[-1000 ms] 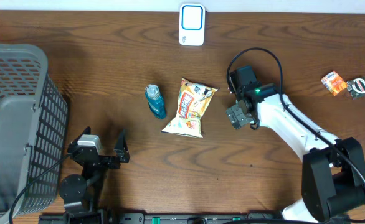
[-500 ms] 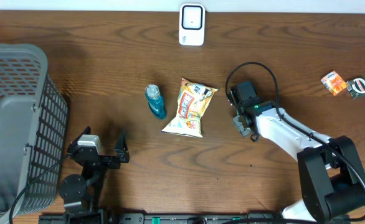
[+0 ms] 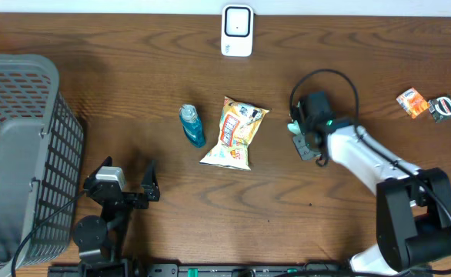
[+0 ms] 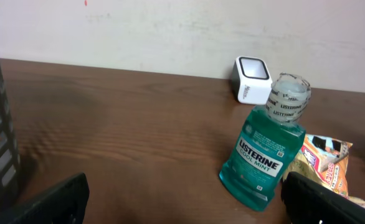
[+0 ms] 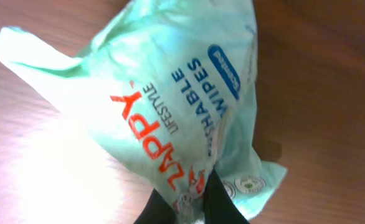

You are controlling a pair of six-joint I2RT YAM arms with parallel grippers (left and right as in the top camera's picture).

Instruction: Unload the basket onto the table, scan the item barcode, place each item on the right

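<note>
The right hand [image 3: 299,140] is closed tight on the mint-green wipes packet [image 5: 170,93], its two dark fingertips [image 5: 222,202] pinching a thin margin at one end. Most of the printed face hangs free beyond the hand, which looks like a grip chosen to leave the wrapper uncovered for reading. From above only a sliver of the packet shows at the hand's left side, low over the worktop [image 3: 349,54]. No barcode can be made out on the side facing the wrist camera, so it may sit on the far face. The white scanner [image 3: 236,31] stands ahead of this hand and off to its left, well apart, window up. The chip bag [image 3: 235,132] lies near the hand's left, with the mouthwash bottle [image 3: 192,125] beyond it. Neither seems to block a path forward to the scanner, though a low swing leftward could brush the bag. Two small packets [image 3: 412,102] rest far to the hand's right. The left hand [image 3: 128,178] sits spread wide and empty, the basket [image 3: 18,154] at its left.
</note>
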